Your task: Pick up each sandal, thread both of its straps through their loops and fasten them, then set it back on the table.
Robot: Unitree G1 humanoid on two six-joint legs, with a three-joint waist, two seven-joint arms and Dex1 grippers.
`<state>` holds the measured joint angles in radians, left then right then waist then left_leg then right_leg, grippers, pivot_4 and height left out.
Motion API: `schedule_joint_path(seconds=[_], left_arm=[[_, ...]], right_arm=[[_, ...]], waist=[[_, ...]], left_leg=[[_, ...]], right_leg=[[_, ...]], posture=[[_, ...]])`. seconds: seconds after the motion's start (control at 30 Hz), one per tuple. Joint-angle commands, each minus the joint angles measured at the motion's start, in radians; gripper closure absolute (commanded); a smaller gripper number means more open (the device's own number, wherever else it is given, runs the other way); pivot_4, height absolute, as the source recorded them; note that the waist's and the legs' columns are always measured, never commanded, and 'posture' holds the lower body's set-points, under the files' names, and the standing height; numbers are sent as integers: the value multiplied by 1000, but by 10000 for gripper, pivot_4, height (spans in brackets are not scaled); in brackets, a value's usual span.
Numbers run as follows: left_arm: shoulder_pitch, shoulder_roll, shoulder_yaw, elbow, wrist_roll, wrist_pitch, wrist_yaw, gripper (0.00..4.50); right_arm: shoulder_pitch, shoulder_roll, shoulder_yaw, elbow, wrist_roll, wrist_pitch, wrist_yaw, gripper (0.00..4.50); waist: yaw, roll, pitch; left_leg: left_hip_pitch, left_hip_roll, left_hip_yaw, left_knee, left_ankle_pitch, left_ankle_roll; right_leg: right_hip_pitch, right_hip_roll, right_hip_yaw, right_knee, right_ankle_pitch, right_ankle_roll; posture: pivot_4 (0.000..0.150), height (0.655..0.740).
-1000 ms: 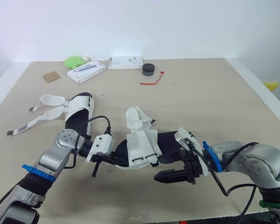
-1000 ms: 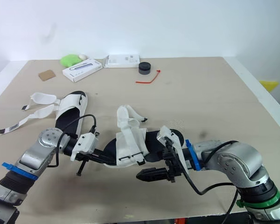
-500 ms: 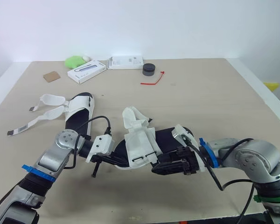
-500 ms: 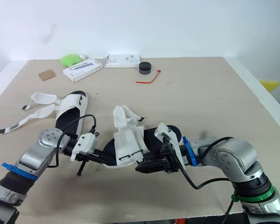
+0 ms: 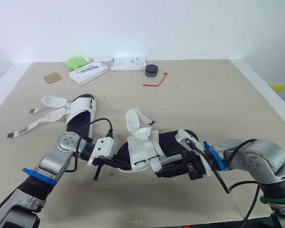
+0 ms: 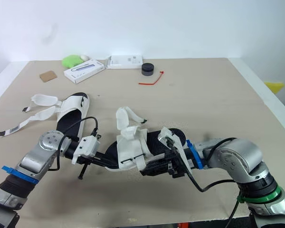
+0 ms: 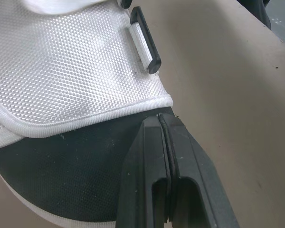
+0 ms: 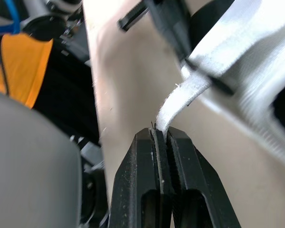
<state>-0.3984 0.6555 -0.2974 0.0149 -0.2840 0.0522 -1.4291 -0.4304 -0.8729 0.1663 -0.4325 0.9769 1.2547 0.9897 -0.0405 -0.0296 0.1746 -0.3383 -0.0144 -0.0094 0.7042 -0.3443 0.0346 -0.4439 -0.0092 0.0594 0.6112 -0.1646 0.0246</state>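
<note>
A sandal [image 5: 168, 143] with a black sole and white straps lies at the table's middle front. My left gripper [image 5: 124, 164] is shut on the edge of its black sole [image 7: 85, 161], just below the white mesh upper and a black loop [image 7: 145, 43]. From the other side, my right gripper [image 5: 160, 173] is shut on the free end of a white strap [image 8: 176, 100] that comes out by the loop. The second sandal [image 5: 80, 113] lies to the far left, its two straps [image 5: 35, 122] undone and spread out flat.
Along the back edge lie a green object [image 5: 76, 62], two white boxes [image 5: 88, 72] [image 5: 127, 62], a black round thing [image 5: 151, 70], a red tie [image 5: 156, 81] and a brown card [image 5: 52, 78]. The table's right edge [image 5: 268, 97] runs close to my right arm.
My right gripper went from open to shut, taking hold of the strap end. The straps shifted a little. The left arm stayed put.
</note>
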Motion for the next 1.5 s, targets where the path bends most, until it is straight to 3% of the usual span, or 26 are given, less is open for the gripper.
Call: schedule_joint_path(seconds=[0.03,0.47,0.97,1.07,1.13,1.27,1.5], left_arm=[[17,1,-7,15,23,8,10,45000],[5,-11,-6,27,27,6,18,45000],[1,-13,-13,36,32,-1,18,45000],[2,-11,-14,34,33,0,16,45000],[3,-10,-14,33,33,0,15,45000],[10,-7,-17,26,33,0,13,45000],[7,-7,-17,29,34,-2,12,45000]], right_arm=[[9,-42,19,-53,7,-16,72,44613],[46,-200,70,-148,-15,-81,270,44613],[195,-210,-34,-91,50,-115,297,44613],[204,-222,-22,-86,30,-142,344,34627],[209,-222,-20,-84,4,-171,354,25695],[257,-193,0,-17,-243,-485,372,6800],[277,-81,-77,68,-372,-854,415,6800]], waist=[[0,0,0],[8,0,0],[15,0,0],[16,0,0],[16,0,0],[16,0,0],[16,0,0]], left_leg=[[0,0,0,0,0,0],[0,-2,0,0,0,0],[0,-1,-1,1,0,-1],[0,-1,0,0,0,-1],[1,-1,0,1,0,-1],[1,-1,0,1,0,-1],[1,-1,1,1,1,-1]], right_leg=[[0,0,0,0,0,0],[0,0,0,0,0,1],[0,0,-1,0,0,1],[0,1,0,0,0,1],[1,2,0,0,0,1],[1,2,0,0,-1,2],[1,3,0,1,0,2]], posture=[[1500,7400],[1500,7400],[1500,7400],[1500,7400],[1500,7400],[1500,7400],[1500,7400]])
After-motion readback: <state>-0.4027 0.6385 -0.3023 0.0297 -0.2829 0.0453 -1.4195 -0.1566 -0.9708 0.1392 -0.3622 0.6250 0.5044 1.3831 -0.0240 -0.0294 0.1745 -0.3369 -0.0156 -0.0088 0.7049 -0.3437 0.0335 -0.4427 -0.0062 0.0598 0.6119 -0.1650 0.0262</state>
